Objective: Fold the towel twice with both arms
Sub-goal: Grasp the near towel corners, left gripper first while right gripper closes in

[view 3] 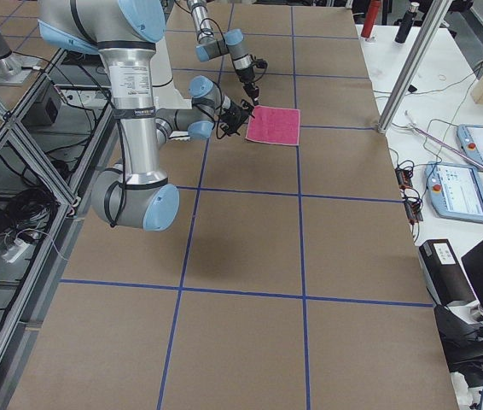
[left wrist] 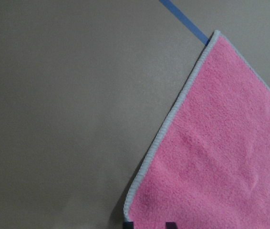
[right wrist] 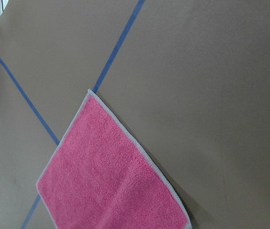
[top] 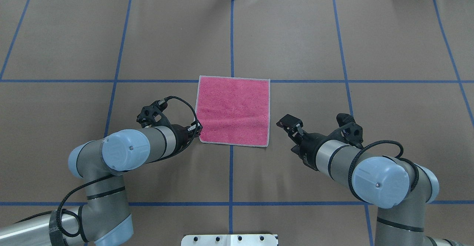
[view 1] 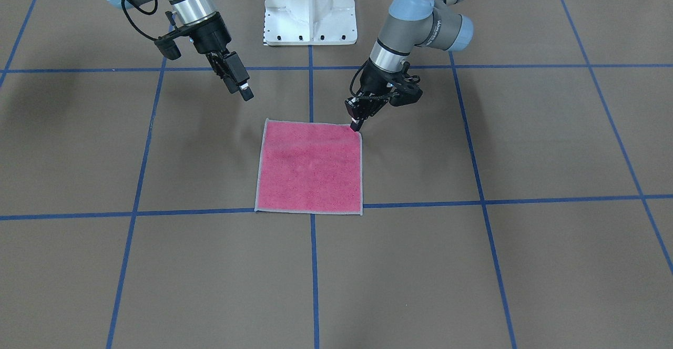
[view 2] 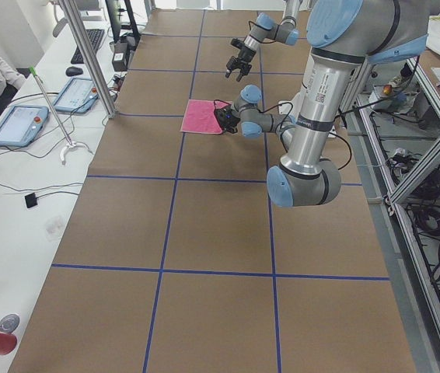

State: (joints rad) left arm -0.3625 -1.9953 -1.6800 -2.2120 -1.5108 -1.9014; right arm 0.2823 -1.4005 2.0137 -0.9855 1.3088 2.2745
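Observation:
The towel lies flat and square on the table, pink face up, with light grey edging. It also shows in the front view. My left gripper is down at the towel's corner nearest my left arm. In the left wrist view its fingertips stand a little apart, astride that corner of the towel, which still lies flat. My right gripper is open and empty, raised above the table a short way off the towel's near right corner. The right wrist view shows the towel but no fingers.
Brown paper covers the table, marked with blue tape grid lines. The white pedestal base stands at the robot's side of the table. Operators' tablets and cables lie on a side bench beyond the far edge.

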